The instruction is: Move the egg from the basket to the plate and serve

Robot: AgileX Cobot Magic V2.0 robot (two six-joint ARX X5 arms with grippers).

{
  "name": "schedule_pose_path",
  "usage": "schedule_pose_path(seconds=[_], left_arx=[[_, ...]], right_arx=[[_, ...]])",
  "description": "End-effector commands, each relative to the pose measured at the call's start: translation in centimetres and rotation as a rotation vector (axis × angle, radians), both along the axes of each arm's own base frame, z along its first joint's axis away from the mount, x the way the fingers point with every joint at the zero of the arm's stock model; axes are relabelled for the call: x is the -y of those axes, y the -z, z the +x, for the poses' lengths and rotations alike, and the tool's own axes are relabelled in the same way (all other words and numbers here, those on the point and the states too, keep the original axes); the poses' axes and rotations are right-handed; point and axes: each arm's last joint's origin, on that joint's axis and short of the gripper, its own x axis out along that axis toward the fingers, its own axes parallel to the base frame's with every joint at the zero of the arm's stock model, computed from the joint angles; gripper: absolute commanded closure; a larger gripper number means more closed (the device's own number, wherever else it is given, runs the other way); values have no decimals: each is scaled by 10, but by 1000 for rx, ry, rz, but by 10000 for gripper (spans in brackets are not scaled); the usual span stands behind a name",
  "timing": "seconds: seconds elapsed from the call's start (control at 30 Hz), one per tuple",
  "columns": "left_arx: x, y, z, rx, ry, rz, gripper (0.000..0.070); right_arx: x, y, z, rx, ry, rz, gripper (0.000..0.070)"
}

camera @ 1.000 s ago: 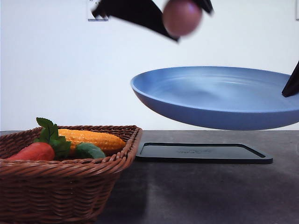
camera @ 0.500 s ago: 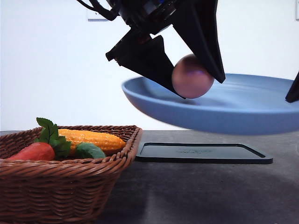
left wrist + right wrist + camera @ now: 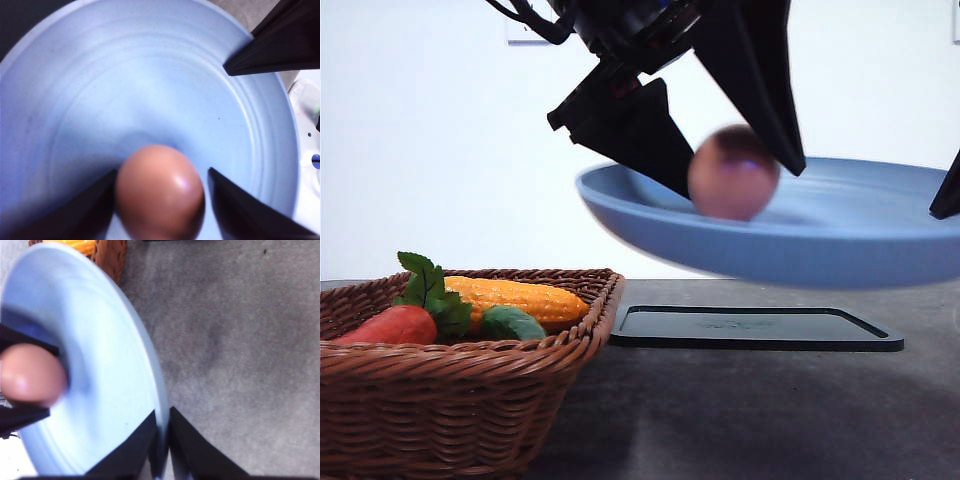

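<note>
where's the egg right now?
In the front view the egg is up in the air, right of centre, between the left gripper fingers and just inside the blue plate, which the right gripper holds above the black tray.

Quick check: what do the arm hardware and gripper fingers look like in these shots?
The left gripper has matte black, flat, wedge-shaped fingers tapering to points, below a black wrist block with black cables looping off it and a small blue accent. The right gripper has the same plain black tapered fingers. No markings are legible.
</note>
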Motion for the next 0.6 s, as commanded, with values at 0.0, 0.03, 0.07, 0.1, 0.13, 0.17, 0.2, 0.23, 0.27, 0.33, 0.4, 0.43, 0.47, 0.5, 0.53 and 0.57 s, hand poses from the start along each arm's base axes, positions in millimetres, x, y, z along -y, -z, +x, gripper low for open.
schedule_pose_path(seconds=[0.0, 0.03, 0.07, 0.1, 0.13, 0.17, 0.2, 0.23, 0.27, 0.33, 0.4, 0.43, 0.47, 0.5, 0.53, 0.57], left_arx=[[6, 0, -2, 6, 20, -1, 252], [5, -1, -2, 5, 16, -4, 252], [4, -2, -2, 6, 15, -9, 252], [3, -5, -3, 11, 13, -17, 252], [1, -8, -3, 16, 10, -26, 252], [-1, -11, -3, 22, 7, -35, 253], [-4, -15, -3, 27, 3, -43, 255], [-7, -19, -4, 32, 0, -52, 256], [-10, -23, -4, 38, -4, -60, 256], [-19, -33, -6, 52, -18, -77, 256], [-31, -44, -7, 71, -43, -90, 257], [-38, -50, -8, 84, -60, -96, 257], [-46, -56, -9, 100, -77, -102, 257], [-54, -63, -10, 118, -97, -109, 257], [-62, -69, -12, 138, -118, -116, 257], [-71, -76, -14, 161, -141, -122, 257]], right_arx=[[-2, -3, 1, -10, -6, 23, 700], [-2, -2, 0, -20, -6, 28, 700], [-2, -2, 0, -29, -9, 30, 700], [-1, -2, -1, -40, -10, 31, 700], [-1, -1, -2, -50, -10, 30, 700], [-1, -1, -2, -58, -10, 28, 700], [-1, 0, -3, -64, -10, 27, 700], [-1, 0, -3, -68, -9, 26, 700], [-1, 0, -3, -72, -9, 26, 700], [-1, 0, -4, -81, -8, 25, 700], [-1, 2, -3, -95, -5, 25, 700], [-1, 2, -2, -103, -4, 24, 700], [-1, 4, -1, -113, -3, 23, 700], [-2, 5, 1, -123, -3, 20, 700], [-2, 7, 3, -135, -2, 18, 700], [-3, 9, 5, -145, -2, 15, 700]])
